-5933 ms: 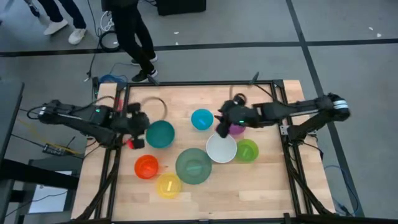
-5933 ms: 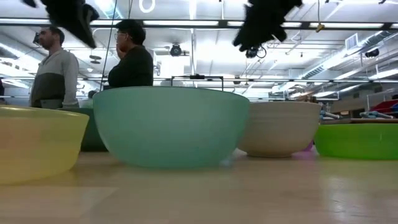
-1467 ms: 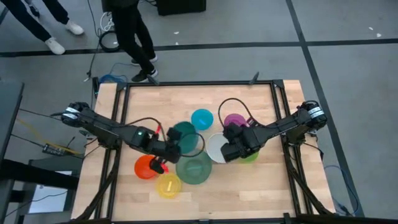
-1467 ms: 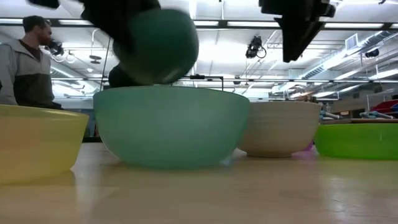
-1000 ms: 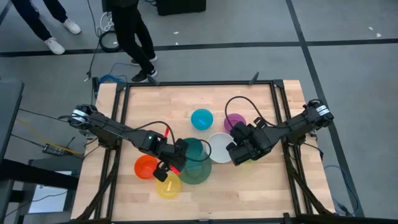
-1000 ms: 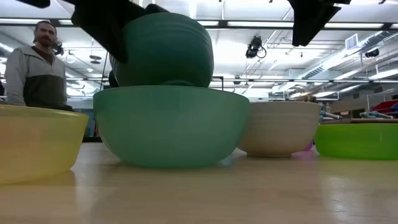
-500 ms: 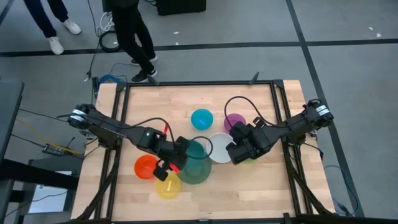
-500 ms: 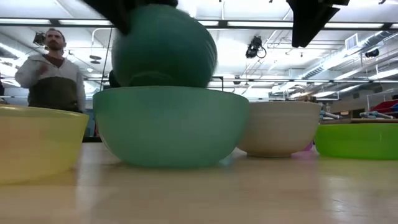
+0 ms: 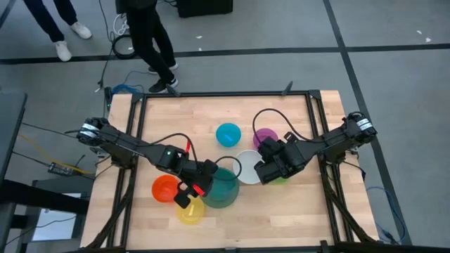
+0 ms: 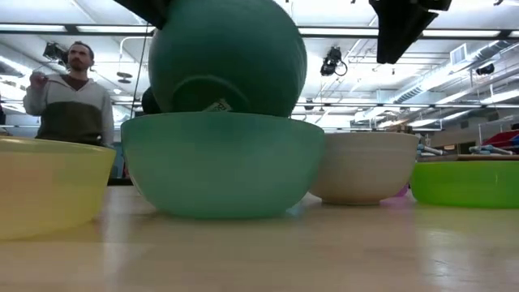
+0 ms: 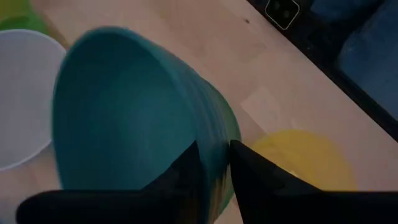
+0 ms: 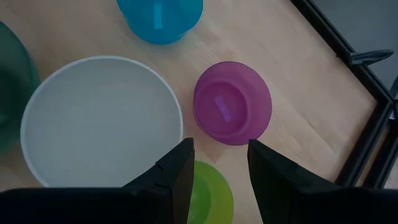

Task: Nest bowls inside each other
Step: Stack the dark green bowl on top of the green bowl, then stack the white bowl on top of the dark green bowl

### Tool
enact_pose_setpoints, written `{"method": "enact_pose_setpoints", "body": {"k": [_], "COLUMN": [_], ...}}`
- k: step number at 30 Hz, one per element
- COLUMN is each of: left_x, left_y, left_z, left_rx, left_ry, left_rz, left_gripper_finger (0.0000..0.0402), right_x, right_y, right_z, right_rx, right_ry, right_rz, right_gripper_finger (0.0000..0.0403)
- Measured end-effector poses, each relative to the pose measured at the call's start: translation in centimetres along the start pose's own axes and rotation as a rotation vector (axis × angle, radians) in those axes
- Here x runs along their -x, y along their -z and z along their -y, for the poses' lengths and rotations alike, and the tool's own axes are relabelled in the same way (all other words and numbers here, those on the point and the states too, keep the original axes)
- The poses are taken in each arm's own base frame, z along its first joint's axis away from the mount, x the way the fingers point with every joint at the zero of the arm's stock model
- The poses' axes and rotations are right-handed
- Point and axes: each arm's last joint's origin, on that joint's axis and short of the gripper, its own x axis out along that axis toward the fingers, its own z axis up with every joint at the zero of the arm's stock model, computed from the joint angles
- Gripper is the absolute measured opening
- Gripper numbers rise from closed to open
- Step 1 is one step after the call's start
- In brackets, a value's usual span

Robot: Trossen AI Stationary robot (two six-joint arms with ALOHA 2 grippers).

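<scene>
A teal bowl stands tilted on its side in the larger sage green bowl, underside toward the table's near edge. My left gripper sits at its rim, one finger on each side of the wall. My right gripper hovers open above the white bowl, next to the purple bowl and over the lime green bowl. The light blue bowl, orange bowl and yellow bowl rest on the table. My left gripper has the teal bowl by its rim, one finger inside the bowl and one outside, and the wall fills the gap between them. The fingers slant down from the table's left. The bowl is tipped up, with its lower side resting in the sage green bowl.
The wooden tabletop has a black frame around its edge. Bare wood lies at the far left and along the near right. A person stands beyond the table in the low view, and legs show past the far edge.
The teal bowl has tipped further in my left gripper. Its underside now faces the near edge more squarely, and its lower side stays in the sage green bowl. My right gripper has moved across and a little down.
</scene>
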Motion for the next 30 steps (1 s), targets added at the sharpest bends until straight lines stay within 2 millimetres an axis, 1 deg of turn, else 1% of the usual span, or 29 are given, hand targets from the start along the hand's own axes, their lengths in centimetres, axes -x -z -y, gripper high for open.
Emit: {"method": "enact_pose_setpoints", "body": {"k": [4,7,12,17,21,24,28,30], "left_x": [0.0,0.0,0.0,0.0,0.1,0.8,3.3,4.7], "left_y": [0.0,0.0,0.1,0.1,0.3,0.1,-0.7,-0.7], "left_z": [0.0,0.0,-0.2,-0.2,-0.2,-0.5,-0.7,-0.6], "left_rx": [0.002,0.008,0.006,0.006,-0.010,-0.009,0.012,0.015], "left_ry": [-0.010,-0.011,-0.064,-0.074,-0.099,-0.138,-0.251,-0.302], "left_rz": [-0.003,-0.006,-0.021,-0.023,-0.053,-0.087,-0.075,-0.064], "left_gripper_finger": [0.0084,0.0092,0.0131,0.0174,0.0187,0.0188,0.0188,0.0188], "right_x": [-0.1,-0.2,-0.2,-0.2,-0.2,-0.3,-1.6,-2.5], "right_y": [-0.2,-0.3,-0.4,-0.4,-0.4,-0.3,0.3,0.7], "right_z": [0.0,0.0,-0.1,-0.2,-0.2,-0.7,-2.4,-3.3], "right_rx": [0.001,0.012,0.011,0.012,0.015,0.019,0.055,0.085], "right_ry": [-0.003,-0.003,-0.017,-0.020,-0.020,-0.072,-0.260,-0.341], "right_rz": [0.001,0.001,0.006,0.007,0.006,-0.014,-0.131,-0.157], "right_gripper_finger": [0.0137,0.0137,0.0137,0.0137,0.0137,0.0137,0.0137,0.0137]}}
